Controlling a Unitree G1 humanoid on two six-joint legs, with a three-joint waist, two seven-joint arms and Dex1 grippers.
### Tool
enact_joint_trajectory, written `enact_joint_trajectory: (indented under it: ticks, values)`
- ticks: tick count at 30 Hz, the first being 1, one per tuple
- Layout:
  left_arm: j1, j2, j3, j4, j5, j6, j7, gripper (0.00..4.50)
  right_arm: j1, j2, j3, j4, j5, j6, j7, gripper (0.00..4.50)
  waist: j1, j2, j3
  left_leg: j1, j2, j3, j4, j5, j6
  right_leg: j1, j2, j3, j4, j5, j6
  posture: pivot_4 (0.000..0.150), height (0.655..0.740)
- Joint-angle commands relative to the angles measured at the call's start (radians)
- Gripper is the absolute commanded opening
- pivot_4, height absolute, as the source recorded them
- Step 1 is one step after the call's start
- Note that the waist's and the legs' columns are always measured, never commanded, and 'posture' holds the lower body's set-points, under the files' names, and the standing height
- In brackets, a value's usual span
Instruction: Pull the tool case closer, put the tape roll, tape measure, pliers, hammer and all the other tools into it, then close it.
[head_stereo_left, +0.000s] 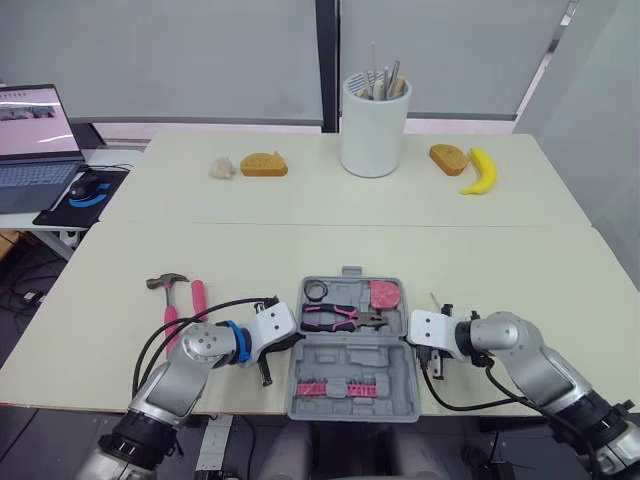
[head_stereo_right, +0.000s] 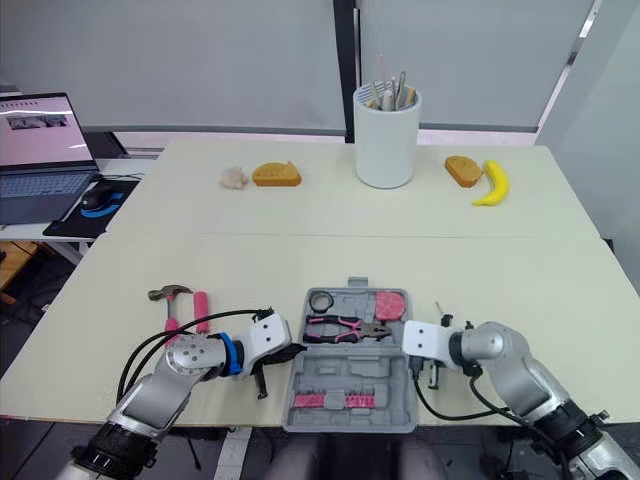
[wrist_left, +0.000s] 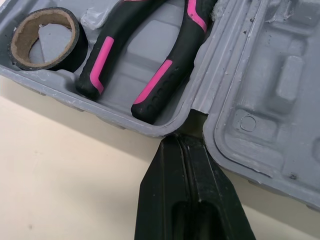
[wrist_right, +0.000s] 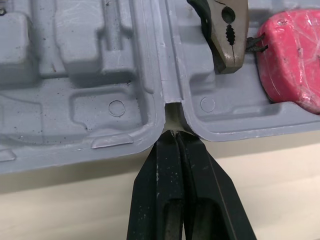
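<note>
Though tape roll (head_stereo_left: 317, 290), pliers (head_stereo_left: 338, 317) and tape measure (head_stereo_left: 385, 295) lie in the open tool case (head_stereo_left: 345, 357), the hammer (head_stereo_left: 170, 308) lies outside, with left claw (wrist_left: 183, 139) and right claw (wrist_right: 174, 133) both pinched together.

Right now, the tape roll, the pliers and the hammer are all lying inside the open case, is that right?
Not quite. The hammer lies on the table, left of the open case, as the left eye view shows. The tape roll and pliers are inside.

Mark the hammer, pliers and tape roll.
hammer (head_stereo_left: 167, 281), left eye view, on its metal head.
pliers (wrist_left: 159, 80), left wrist view, on a handle's pink stripe.
tape roll (wrist_left: 74, 52), left wrist view, on its black outer wall.
</note>
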Motion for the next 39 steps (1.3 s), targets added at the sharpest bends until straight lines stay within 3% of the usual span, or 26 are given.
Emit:
enact_joint_trajectory:
  ticks: [1, 24, 39]
  values:
    - [-0.046, -0.033, -0.016, 0.035, 0.003, -0.050, 0.013, 0.00, -0.053, 0.036, -0.012, 0.010, 0.023, -0.046, -0.008, 0.03, 0.000, 0.000, 0.000, 0.000, 0.000, 0.000, 0.000, 0.000, 0.000, 0.000, 0.000, 0.000, 0.000, 0.000, 0.000, 0.150, 0.7400]
    - [-0.164, -0.078, -0.007, 0.216, 0.029, -0.133, 0.033, 0.00, -0.117, 0.092, -0.045, 0.122, 0.008, -0.077, -0.057, 0.03, -0.002, 0.000, 0.000, -0.001, -0.001, 0.000, 0.000, 0.000, 0.000, -0.001, 0.000, 0.000, 0.000, 0.000, 0.000, 0.150, 0.7400]
    - [-0.168, -0.086, -0.006, 0.219, 0.030, -0.132, 0.027, 0.00, -0.131, 0.095, -0.044, 0.158, 0.002, -0.096, -0.081, 0.03, -0.003, 0.000, 0.000, -0.002, -0.001, 0.000, 0.000, 0.000, 0.000, -0.002, 0.000, 0.000, 0.000, 0.000, 0.000, 0.150, 0.7400]
